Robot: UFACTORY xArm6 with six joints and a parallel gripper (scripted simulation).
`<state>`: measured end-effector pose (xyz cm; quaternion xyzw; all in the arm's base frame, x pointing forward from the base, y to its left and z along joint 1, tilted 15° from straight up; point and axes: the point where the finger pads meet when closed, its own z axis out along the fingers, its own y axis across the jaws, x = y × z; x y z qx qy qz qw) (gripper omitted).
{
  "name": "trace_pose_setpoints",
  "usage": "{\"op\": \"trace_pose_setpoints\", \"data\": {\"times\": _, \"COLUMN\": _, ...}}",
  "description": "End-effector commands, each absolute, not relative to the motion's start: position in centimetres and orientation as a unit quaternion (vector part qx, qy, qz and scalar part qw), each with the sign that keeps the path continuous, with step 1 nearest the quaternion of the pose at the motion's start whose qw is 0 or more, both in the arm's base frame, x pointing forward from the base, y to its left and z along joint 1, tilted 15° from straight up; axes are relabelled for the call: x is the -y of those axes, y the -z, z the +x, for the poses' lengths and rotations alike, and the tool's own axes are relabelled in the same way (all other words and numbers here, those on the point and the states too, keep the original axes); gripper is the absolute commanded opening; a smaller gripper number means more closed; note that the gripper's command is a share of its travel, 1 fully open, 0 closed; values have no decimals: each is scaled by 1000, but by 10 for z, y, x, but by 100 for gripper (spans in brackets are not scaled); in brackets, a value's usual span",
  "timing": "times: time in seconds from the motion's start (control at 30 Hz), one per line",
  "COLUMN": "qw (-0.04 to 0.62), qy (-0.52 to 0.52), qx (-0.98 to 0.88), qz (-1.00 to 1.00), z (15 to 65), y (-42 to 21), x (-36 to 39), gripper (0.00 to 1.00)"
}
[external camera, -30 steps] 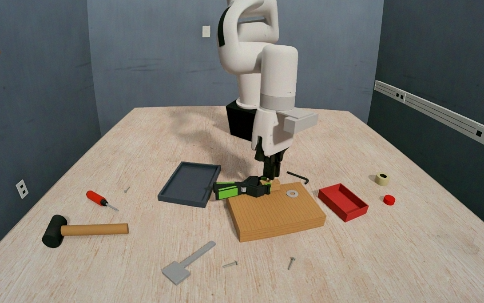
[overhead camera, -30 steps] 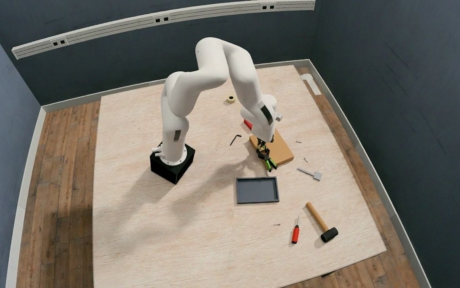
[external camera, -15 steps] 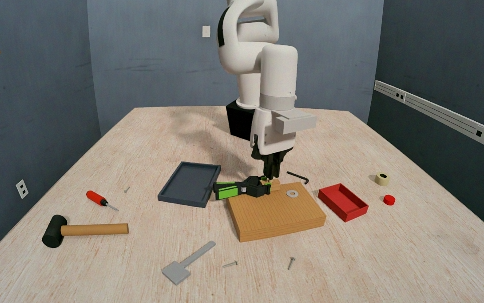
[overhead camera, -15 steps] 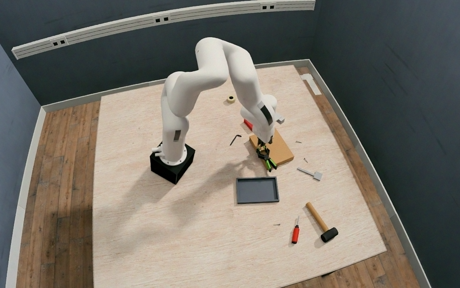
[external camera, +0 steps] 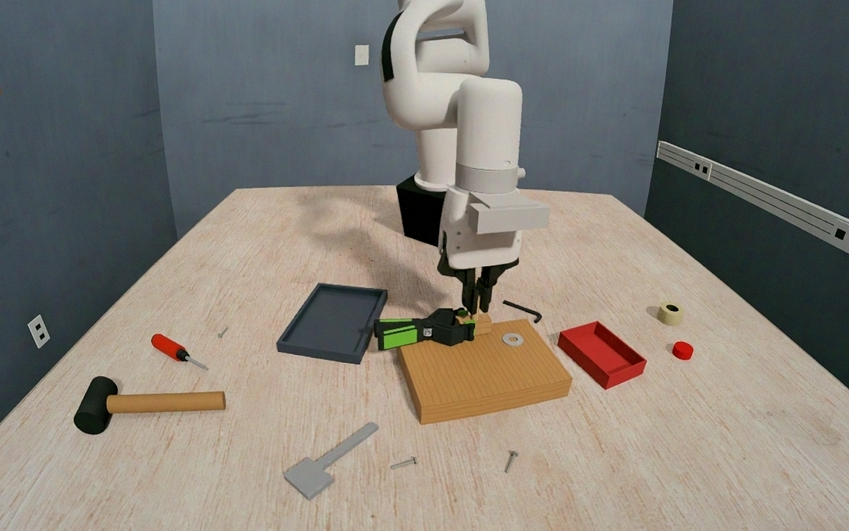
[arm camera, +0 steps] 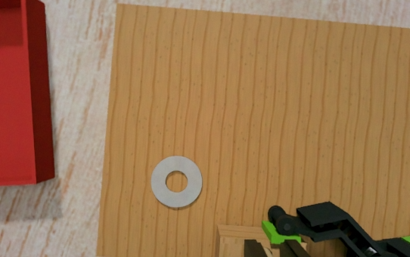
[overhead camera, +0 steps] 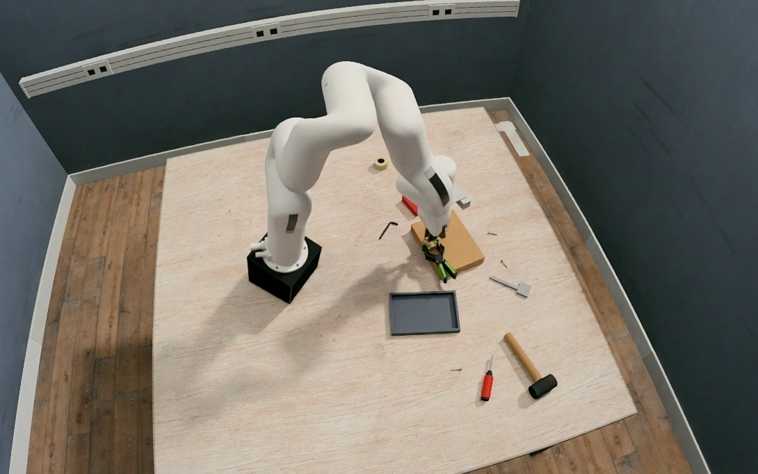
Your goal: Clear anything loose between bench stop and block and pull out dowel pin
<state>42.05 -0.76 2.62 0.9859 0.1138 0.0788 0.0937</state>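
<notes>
My gripper (external camera: 477,307) (overhead camera: 433,239) points straight down over the small wooden block (external camera: 483,324) (arm camera: 229,239) near the middle of the bench board's far edge. The fingers are shut on the dowel pin, which stands in the block's top and is almost hidden between them. The black and green spring clamp (external camera: 420,330) (overhead camera: 441,263) (arm camera: 326,222) grips the block, with its handles sticking out past the board's edge. The bench stop is hidden behind the clamp and the fingers. A grey washer (external camera: 513,339) (arm camera: 176,181) lies flat on the board, apart from the block.
A red tray (external camera: 600,353) (arm camera: 19,113) stands right of the board and a grey tray (external camera: 332,322) (overhead camera: 423,313) left of it. A hex key (external camera: 523,310) lies behind the board. A hammer (external camera: 149,402), screwdriver (external camera: 175,350), scraper (external camera: 329,462), screws, tape roll (external camera: 671,313) and red cap (external camera: 682,349) lie around.
</notes>
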Motion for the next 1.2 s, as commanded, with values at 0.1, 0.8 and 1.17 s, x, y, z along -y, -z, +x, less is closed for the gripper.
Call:
{"op": "trace_pose_setpoints", "data": {"times": 0.1, "qw": 92, "qy": -88, "qx": -51, "qz": 990, "z": 422, "y": -27, "x": 7, "gripper": 0}}
{"op": "trace_pose_setpoints", "data": {"times": 0.8, "qw": 78, "qy": -101, "qx": 93, "qz": 987, "z": 422, "y": -28, "x": 7, "gripper": 0}}
{"op": "trace_pose_setpoints", "data": {"times": 1.17, "qw": 70, "qy": -107, "qx": 177, "qz": 976, "z": 422, "y": -28, "x": 7, "gripper": 0}}
